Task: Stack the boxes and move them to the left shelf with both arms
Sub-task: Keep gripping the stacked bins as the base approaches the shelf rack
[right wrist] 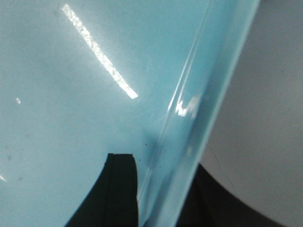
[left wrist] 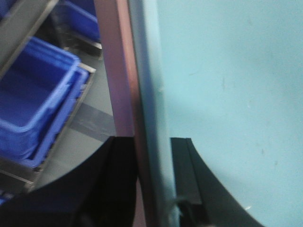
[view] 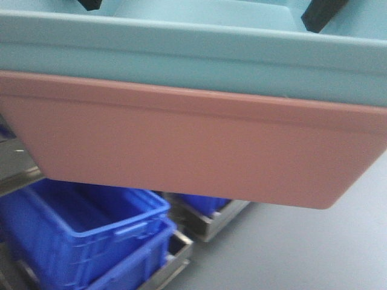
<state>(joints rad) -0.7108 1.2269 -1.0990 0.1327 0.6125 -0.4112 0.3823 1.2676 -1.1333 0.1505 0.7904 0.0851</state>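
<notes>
Boxes, stacked: light blue tub nested inside salmon pink tub, raised above dark blue bins and grey floor. Left wrist: left gripper clamps both tubs' walls together. Right wrist: right gripper pinches light blue tub's wall.

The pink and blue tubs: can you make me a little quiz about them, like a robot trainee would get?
1. True or false: the light blue tub sits nested inside the pink tub.
2. What is the left gripper clamping? A) the stacked tubs' wall B) a shelf rail C) nothing
3. Fill in: the bins below the tubs are coloured ____.
Key: 1 true; 2 A; 3 blue.
</notes>
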